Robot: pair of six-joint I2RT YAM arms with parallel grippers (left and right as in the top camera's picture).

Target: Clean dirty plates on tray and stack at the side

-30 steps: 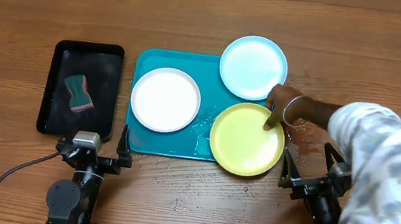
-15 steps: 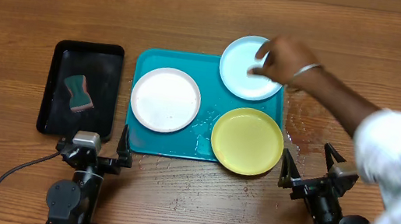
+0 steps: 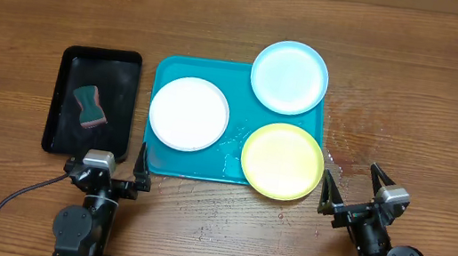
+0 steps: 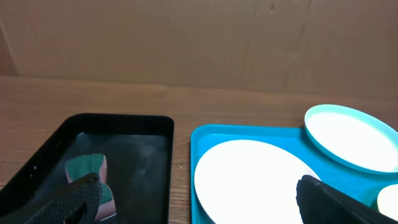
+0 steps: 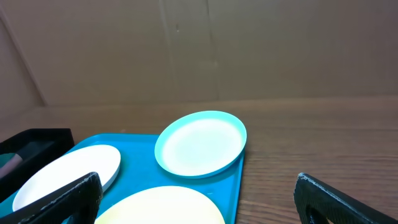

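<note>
Since the white plate [image 3: 189, 114], blue plate [image 3: 288, 76] and yellow plate [image 3: 282, 161] lie unstacked on the tray [image 3: 205, 71] and your left gripper [image 3: 107, 166] and right gripper [image 3: 352, 188] gape empty, all cleaning and stacking is left to do.

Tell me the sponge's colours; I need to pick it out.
The sponge is green with a pink layer; clearest overhead.

Glossy plastic plates [image 3: 189, 113] and tray [image 3: 238, 93] on grained wooden table [image 3: 417, 65]
</note>
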